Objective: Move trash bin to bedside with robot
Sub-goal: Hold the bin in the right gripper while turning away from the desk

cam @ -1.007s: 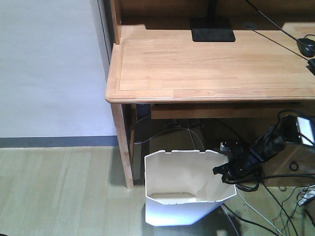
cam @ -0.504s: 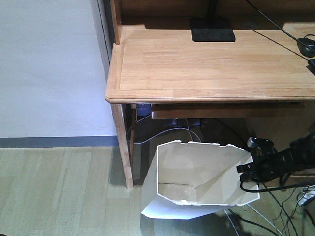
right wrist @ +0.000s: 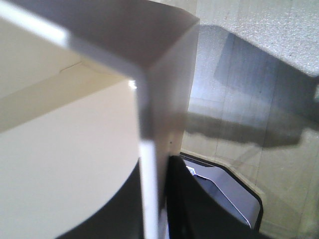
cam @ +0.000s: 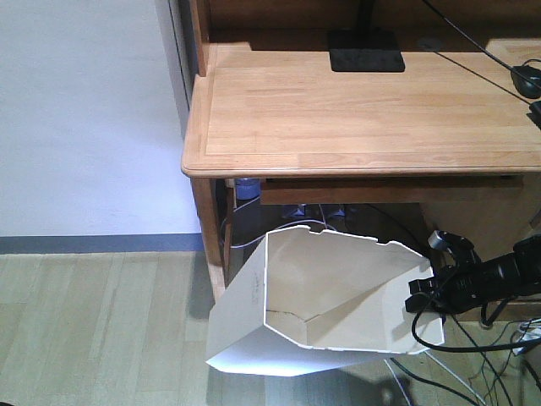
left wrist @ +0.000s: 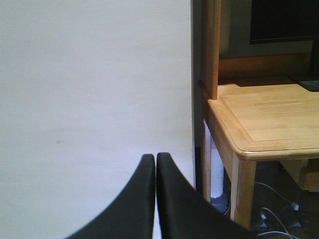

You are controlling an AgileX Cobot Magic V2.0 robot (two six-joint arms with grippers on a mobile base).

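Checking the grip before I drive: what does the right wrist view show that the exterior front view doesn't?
Only the right wrist view: the trash bin wall seen edge-on between the right pincer fingers, one inside the bin, one outside. Only the front view: the whole bin tilted, its opening toward the camera, next to the desk leg. Both: the pincer clamped on the bin's rim.

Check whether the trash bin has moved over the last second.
Yes. The trash bin has tipped, its base swinging left across the desk leg it stood clear of, its rim held by the right gripper.
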